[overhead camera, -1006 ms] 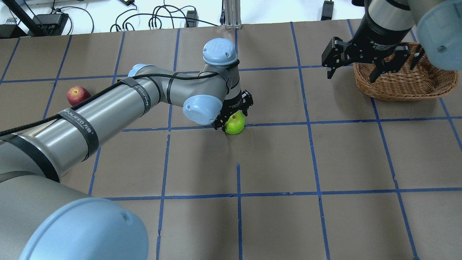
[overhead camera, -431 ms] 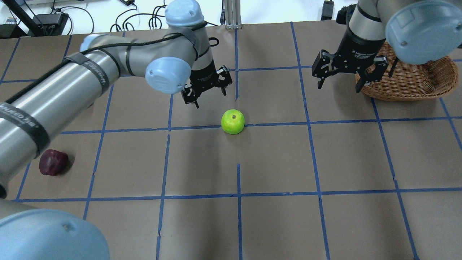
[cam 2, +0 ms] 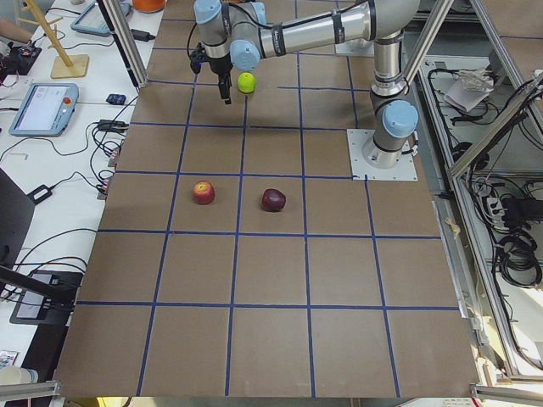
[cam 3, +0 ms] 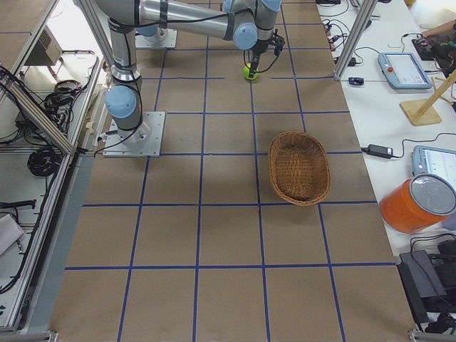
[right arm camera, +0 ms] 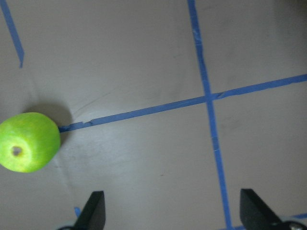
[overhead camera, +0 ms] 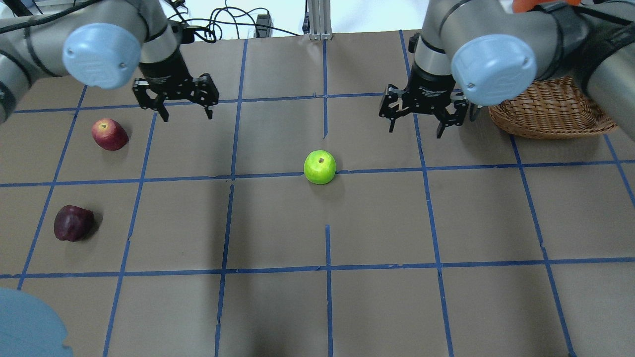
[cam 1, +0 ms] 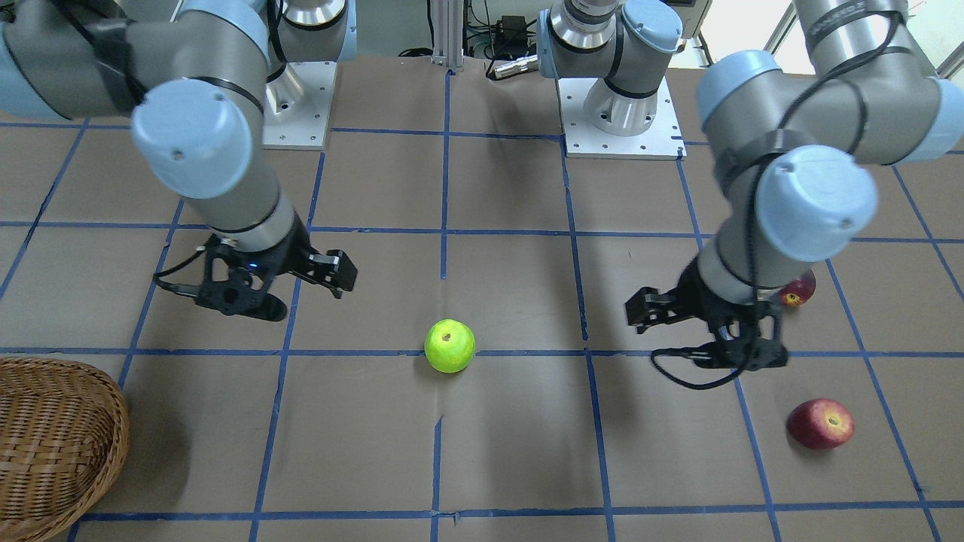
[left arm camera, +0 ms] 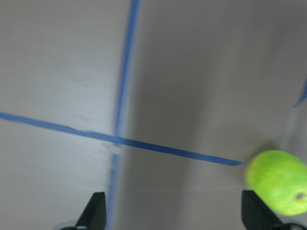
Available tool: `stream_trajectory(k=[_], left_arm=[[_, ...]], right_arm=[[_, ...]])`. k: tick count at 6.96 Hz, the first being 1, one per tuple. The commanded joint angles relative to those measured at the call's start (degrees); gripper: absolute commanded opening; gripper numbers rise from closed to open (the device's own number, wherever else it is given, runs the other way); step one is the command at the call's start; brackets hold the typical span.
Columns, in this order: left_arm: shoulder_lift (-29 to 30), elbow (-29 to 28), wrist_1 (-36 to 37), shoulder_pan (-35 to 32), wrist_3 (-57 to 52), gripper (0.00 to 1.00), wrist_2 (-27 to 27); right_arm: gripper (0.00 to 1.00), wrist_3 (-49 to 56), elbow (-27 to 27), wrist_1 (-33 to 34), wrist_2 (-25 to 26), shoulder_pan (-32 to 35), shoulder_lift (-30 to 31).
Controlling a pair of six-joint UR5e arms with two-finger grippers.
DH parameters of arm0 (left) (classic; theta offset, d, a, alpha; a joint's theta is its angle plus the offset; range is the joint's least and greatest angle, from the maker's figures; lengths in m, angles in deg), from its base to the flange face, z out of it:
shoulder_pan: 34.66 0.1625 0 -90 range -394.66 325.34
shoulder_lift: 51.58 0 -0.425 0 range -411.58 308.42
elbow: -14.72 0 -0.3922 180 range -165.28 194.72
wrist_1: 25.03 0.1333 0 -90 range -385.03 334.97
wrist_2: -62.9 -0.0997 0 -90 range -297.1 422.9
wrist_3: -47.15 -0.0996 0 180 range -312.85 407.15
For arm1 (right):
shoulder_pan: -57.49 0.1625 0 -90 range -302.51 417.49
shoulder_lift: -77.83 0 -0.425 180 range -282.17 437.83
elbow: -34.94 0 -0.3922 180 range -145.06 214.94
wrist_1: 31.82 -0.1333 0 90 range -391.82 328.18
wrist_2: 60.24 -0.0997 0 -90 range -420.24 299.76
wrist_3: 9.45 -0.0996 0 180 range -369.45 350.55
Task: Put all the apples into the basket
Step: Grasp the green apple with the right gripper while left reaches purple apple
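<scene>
The lime green apple (overhead camera: 320,167) sits alone at the table's middle, on a blue tape line; it also shows in the front view (cam 1: 449,345) and both wrist views (left arm camera: 278,182) (right arm camera: 29,142). The red apple (overhead camera: 109,134) and the maroon apple (overhead camera: 73,223) lie at the left. The wicker basket (overhead camera: 550,111) stands at the far right and looks empty in the right-side view (cam 3: 299,167). My left gripper (overhead camera: 186,113) is open and empty, raised to the right of the red apple. My right gripper (overhead camera: 415,130) is open and empty, between the green apple and the basket.
The table is brown paper with a blue tape grid (overhead camera: 327,267). An aluminium post (overhead camera: 317,20) and cables stand past the far edge. The arm bases (cam 1: 617,113) are bolted at the robot's side of the table.
My left gripper has moved away from the green apple, risen and swung far left toward the red apple. My right gripper has moved left, away from the basket. The green apple has stayed put.
</scene>
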Motion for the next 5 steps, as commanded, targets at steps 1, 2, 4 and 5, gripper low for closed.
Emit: stream_trajectory(k=[1,2,4,5], left_arm=[[-2.4,4.4,0.3,13.3,-30.0,1.00,-1.5],[-2.7,7.2,2.6,20.2,-39.2,1.00,-1.3],[-2.1,15.5,10.8,29.4,-50.8,1.00,-0.8],[-1.5,21.2,19.4,33.1,-53.7,1.00,-0.5]], right_arm=[[1.00,-9.5,-0.1,11.0,-0.1,8.5,-7.8],[1.00,-12.0,-0.7,11.6,-0.3,10.2,-9.6],[1.00,-11.9,-0.6,16.6,-3.2,11.8,-12.1],[1.00,-11.5,-0.6,17.4,-4.5,11.8,-13.0]])
